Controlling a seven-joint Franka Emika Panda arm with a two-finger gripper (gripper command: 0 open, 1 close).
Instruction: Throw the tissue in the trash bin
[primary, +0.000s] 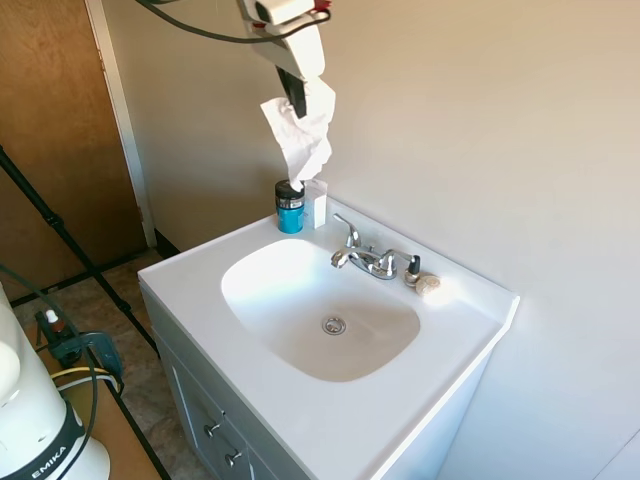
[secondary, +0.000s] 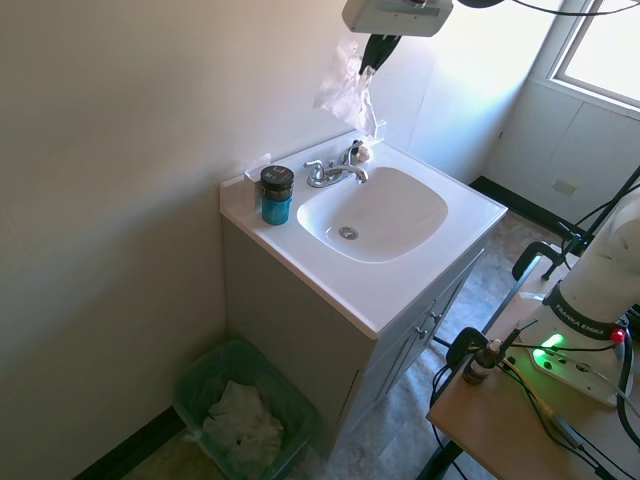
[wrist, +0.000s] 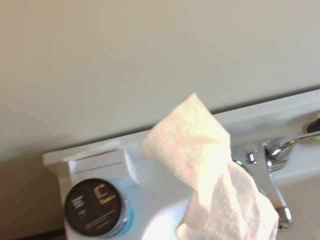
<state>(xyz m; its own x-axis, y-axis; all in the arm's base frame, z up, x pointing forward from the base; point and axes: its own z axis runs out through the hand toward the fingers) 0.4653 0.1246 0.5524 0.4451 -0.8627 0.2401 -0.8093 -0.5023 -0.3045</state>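
Bathroom seen from two wide cameras and a wrist camera. Nearest in the second exterior view, at about 7 o'clock on the floor: green trash bin (secondary: 195, 385), already holding crumpled white paper, tucked against the wall beside the vanity. Above it, white vanity top (secondary: 400, 290) with an oval basin and a chrome faucet (secondary: 335, 172) at the back edge. At about 9 o'clock from the faucet, near the wall: small blue jar with a black lid (secondary: 276, 194), and behind it a small white card (primary: 316, 203). At the faucet's far side, a shaving brush with beige bristles (primary: 428, 285).

Highest and farthest back, raised well above the counter: gripper (primary: 293, 98), fingers closed on the top of the tissue (primary: 303, 135). Tissue hanging free below the fingers, clear of the jar and the counter, lower end dangling just above the jar lid in the first exterior view. In the wrist view, tissue (wrist: 212, 175) filling the foreground, soft and creased.

Handling, as a judgement: very light, limp, no stiffness; likely to sway or flutter during travel, unlikely to break anything. Pinch on a bunched upper fold looks sound; thin single-layer hold could tear or slip. Bin well apart from the tissue, low on the floor beyond the jar end of the vanity.
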